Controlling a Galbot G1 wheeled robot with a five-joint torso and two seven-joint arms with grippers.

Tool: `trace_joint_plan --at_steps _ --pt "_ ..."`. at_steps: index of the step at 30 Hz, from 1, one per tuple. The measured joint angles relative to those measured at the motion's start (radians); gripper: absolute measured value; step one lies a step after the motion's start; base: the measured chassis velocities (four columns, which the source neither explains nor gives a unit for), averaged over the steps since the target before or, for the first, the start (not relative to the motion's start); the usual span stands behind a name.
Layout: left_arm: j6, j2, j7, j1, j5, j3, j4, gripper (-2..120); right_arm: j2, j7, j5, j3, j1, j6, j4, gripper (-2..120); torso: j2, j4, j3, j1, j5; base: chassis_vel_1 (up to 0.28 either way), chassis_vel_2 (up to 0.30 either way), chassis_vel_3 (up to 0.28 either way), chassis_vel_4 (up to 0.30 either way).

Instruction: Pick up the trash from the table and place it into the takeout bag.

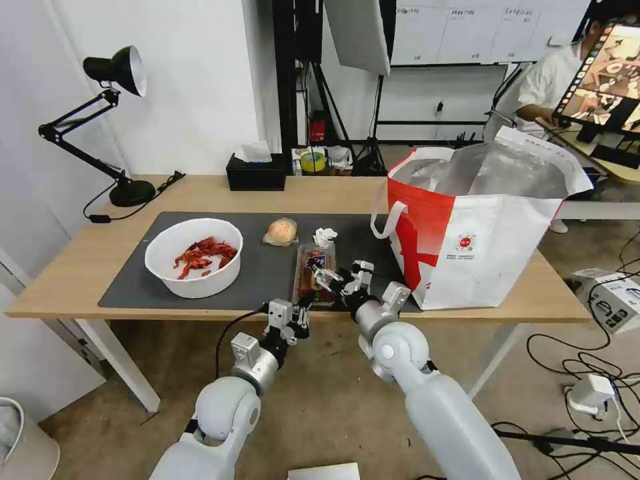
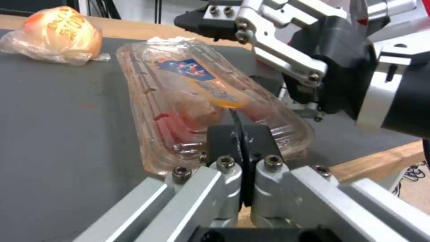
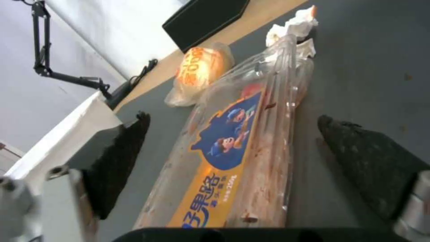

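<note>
On the dark mat point(image 1: 130, 283) of the table point(image 1: 73, 267) lie the trash items: a white bowl of red shells point(image 1: 193, 257), a wrapped orange lump point(image 1: 281, 231) point(image 2: 58, 32) point(image 3: 201, 69), a crumpled tissue point(image 1: 325, 235) point(image 3: 295, 25) and a clear tray point(image 1: 313, 267) point(image 2: 188, 97) point(image 3: 233, 141). My right gripper point(image 1: 337, 272) point(image 3: 233, 119) is open and low over the tray, one finger on each long side. At the tray's near end, by the table's front edge, my left gripper point(image 1: 298, 313) point(image 2: 242, 134) is shut. The takeout bag point(image 1: 480, 227) stands open to the right.
A black tissue box point(image 1: 255, 175) sits at the table's back edge and a black desk lamp point(image 1: 113, 120) at the back left. The bag's loop handle point(image 1: 387, 220) hangs toward the tray. Cables and boxes lie on the floor to the right.
</note>
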Motion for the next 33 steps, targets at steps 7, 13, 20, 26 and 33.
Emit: trace_joint_plan --at_steps 7,13,20,26,33 --pt "-0.001 0.001 0.001 -0.001 0.001 -0.002 0.004 0 0.012 0.008 0.003 -0.009 0.016 -0.016 -0.009 64 0.000 -0.0001 0.000 0.000 0.0000 0.000 0.000 0.000 0.000" --pt "-0.001 0.001 0.001 -0.001 0.001 -0.004 0.004 0 0.023 0.046 0.002 -0.014 0.020 -0.038 -0.010 43 0.000 0.0000 0.000 0.000 0.0000 0.000 0.000 0.000 0.000" --pt "-0.024 0.004 0.001 -0.001 -0.001 -0.005 0.008 0 0.031 0.069 0.002 -0.014 0.021 -0.045 -0.013 16 0.000 0.0000 0.000 0.000 0.0000 0.000 0.000 0.000 0.000" --pt "-0.028 0.003 0.001 -0.001 -0.002 -0.006 0.008 0 0.034 0.083 0.001 -0.014 0.016 -0.055 -0.009 7 0.000 -0.0001 0.000 0.000 0.0000 0.000 0.000 0.000 0.000" --pt "-0.028 0.002 0.001 0.001 -0.002 -0.008 0.003 0 0.029 0.089 0.000 -0.012 0.010 -0.063 -0.004 0 0.000 0.0000 0.000 0.000 0.0000 0.000 0.000 0.000 0.000"
